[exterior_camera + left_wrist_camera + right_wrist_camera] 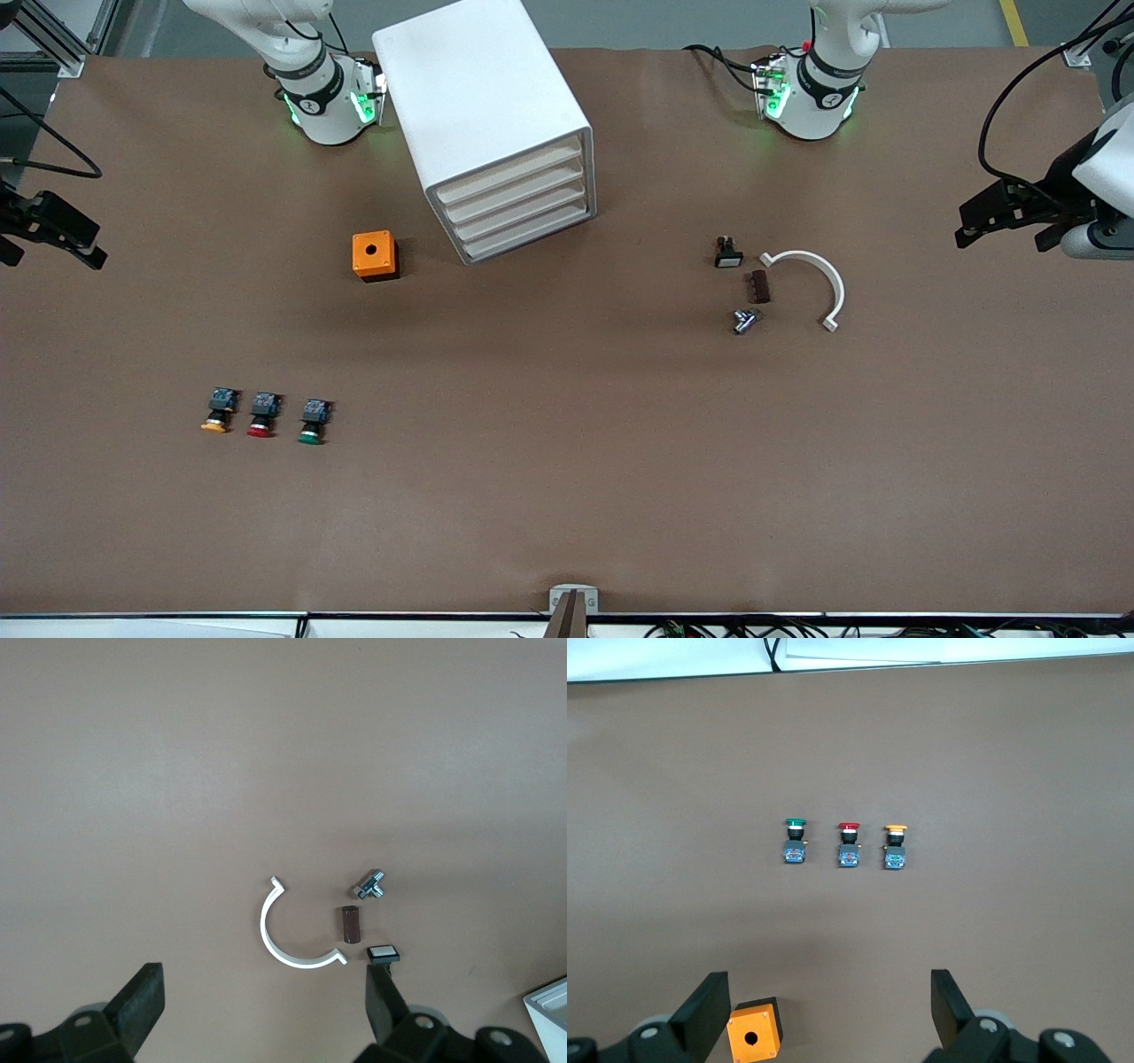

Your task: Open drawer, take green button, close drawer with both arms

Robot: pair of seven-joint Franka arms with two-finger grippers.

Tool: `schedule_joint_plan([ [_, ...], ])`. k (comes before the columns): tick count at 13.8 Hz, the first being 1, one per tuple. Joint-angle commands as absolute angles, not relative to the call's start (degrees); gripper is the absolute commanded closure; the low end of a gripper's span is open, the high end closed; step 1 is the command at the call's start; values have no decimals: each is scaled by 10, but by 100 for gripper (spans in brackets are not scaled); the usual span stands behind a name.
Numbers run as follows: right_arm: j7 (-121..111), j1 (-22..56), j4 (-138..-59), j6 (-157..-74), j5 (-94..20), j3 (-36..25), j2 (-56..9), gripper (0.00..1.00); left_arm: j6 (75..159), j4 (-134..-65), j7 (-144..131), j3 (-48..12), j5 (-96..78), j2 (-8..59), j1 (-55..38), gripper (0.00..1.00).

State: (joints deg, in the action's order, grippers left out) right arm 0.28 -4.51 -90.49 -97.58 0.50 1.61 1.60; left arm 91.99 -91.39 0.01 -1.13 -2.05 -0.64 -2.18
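Nothing has been touched yet. The cabinet stands on the table between the two arm bases, angled, its four drawer fronts facing the front camera and slanted a little toward the left arm's end — all four look shut, and I cannot tell which drawer is the one meant.

The left gripper hangs at the left arm's end of the table, fingers spread wide and empty; its wrist view looks down on a white curved clip, a brown block and a metal fitting. The right gripper hovers at the right arm's end, jaws equally wide, nothing in them.

The green button lies out on the table, not in a drawer — last in a row with the red button and orange button, nearer the front camera than the orange box, caps pointing toward that camera. It sits clearly on the right arm's side, so that arm looks the likelier to take it. The drawer fronts run crosswise and tilt toward the left arm, which suits its pull.
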Motion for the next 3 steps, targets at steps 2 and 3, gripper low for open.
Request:
schedule_joint_plan([
  [2, -3, -52, -900, -969, 6, 20, 19, 0, 911, -907, 3, -9, -13, -5, -26, 0],
  [3, -3, -52, -900, -969, 6, 20, 19, 0, 911, -906, 4, -9, -14, -5, -25, 0],
])
